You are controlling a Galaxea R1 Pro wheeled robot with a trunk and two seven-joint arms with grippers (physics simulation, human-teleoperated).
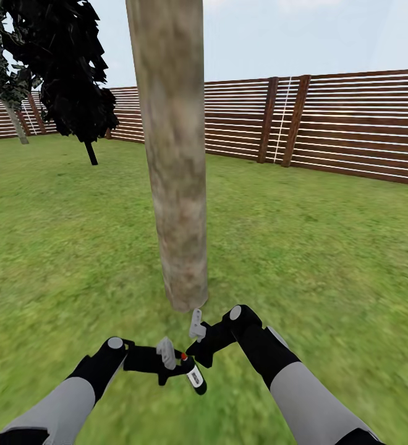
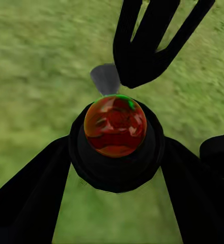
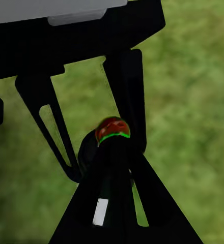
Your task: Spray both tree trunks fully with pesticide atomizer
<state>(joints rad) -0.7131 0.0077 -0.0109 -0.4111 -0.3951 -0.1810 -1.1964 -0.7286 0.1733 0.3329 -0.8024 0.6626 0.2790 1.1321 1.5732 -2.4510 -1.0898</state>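
- Now, far out at ten o'clock in the head view I see a tree [image 1: 3, 74] with mottled green foliage and a pale leaning stem, and just beside it toward eleven a narrow all-black tree [image 1: 74, 74], both before the slatted wooden fence [image 1: 352, 123].
- At seven o'clock my left gripper [image 1: 167, 364] reaches toward the centre; in its own camera the two dark fingers [image 2: 30, 193] sit on either side of the pesticide atomizer [image 2: 114, 127], clamped on its black body, red cap toward the lens.
- Dead ahead at twelve, the tree trunk [image 1: 173, 154] rises thick and beige-grey from the grass [image 1: 55, 247], its base just beyond both grippers.
- In the head view the atomizer lies between the grippers, low near six o'clock.
- At five o'clock my right gripper [image 1: 198, 337] is close to the atomizer but not holding it: its fingers [image 3: 158, 203] are beside the red cap.
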